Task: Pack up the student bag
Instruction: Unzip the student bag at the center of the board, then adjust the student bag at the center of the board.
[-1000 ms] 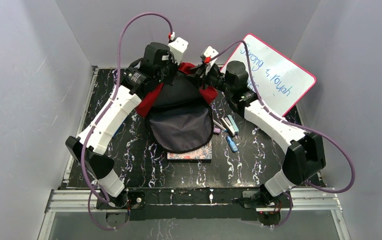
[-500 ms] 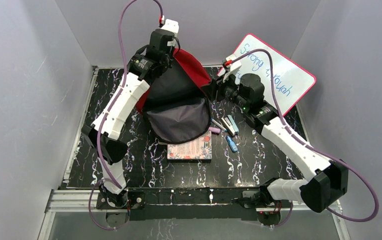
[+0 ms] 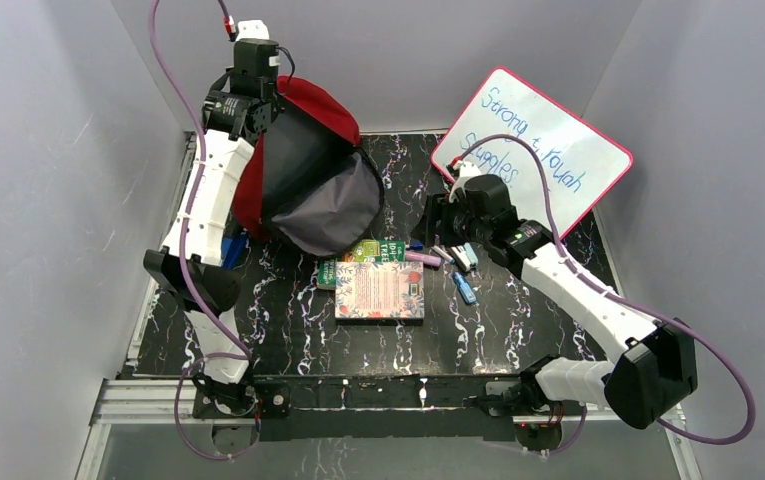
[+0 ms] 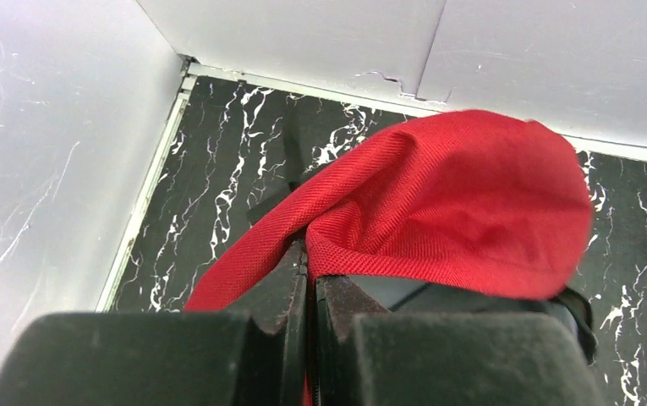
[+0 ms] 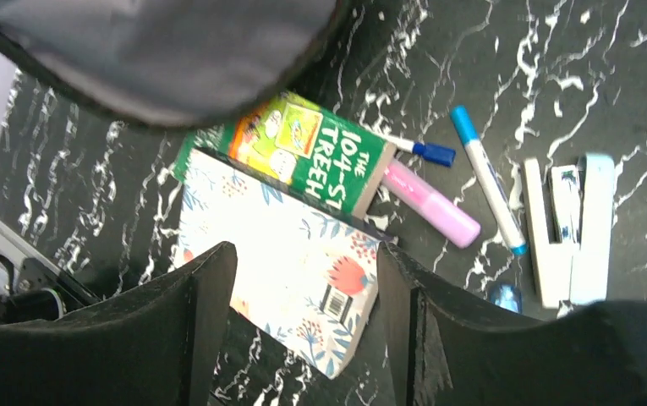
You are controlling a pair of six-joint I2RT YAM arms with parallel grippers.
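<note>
The red student bag (image 3: 303, 180) hangs at the back left, its grey-lined opening facing right and down. My left gripper (image 3: 248, 108) is shut on the bag's red top edge (image 4: 438, 194) and holds it lifted off the table. My right gripper (image 3: 436, 215) is open and empty, hovering above the table right of the bag. Below it lie a floral notebook (image 5: 277, 254), a green book (image 5: 311, 152), a pink highlighter (image 5: 430, 203), a blue-capped marker (image 5: 485, 178) and a white stapler (image 5: 569, 228).
A pink-framed whiteboard (image 3: 538, 145) leans at the back right. A blue object (image 3: 233, 245) lies under the left arm. Grey walls close in on the left, back and right sides.
My left gripper has swung the bag up and to the left, uncovering the green book. My right gripper has let go of the bag and dropped toward the pens.
</note>
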